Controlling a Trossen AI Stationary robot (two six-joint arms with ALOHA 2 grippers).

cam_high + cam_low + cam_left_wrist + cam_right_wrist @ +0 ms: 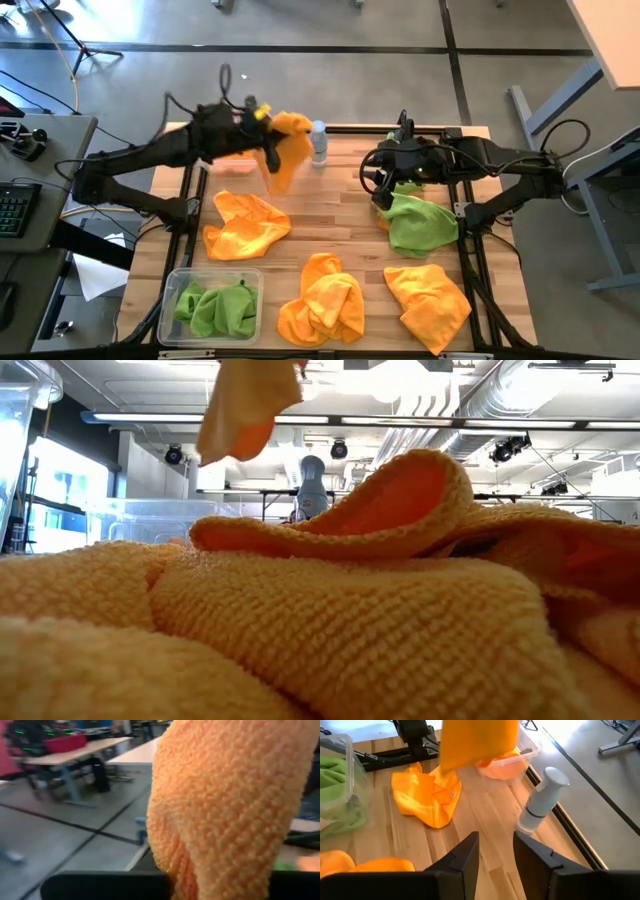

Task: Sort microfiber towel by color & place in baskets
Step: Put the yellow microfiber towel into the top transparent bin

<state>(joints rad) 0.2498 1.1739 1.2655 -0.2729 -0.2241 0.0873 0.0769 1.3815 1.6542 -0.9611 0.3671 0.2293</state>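
Upper centre-left of the high view, the left claw point(262, 118) is pinched on an orange towel point(288, 145) that hangs clear of the tabletop point(340, 215). Counted from above, there are at least six orange towels: the hanging one, one at centre-left point(245, 225), one at bottom centre point(322, 300), one at lower right point(428, 292), one showing from under the green at right centre, and what seems to be one in the far basket point(512, 760), seen from the right wrist. There are at least three green towels: one at right centre point(420, 222), another behind it under the right arm, and one in the near basket point(212, 305) at lower left. That makes two baskets. The right claw point(496, 851) hovers over bare wood beside the spray bottle point(319, 142), fingers spread and holding nothing.
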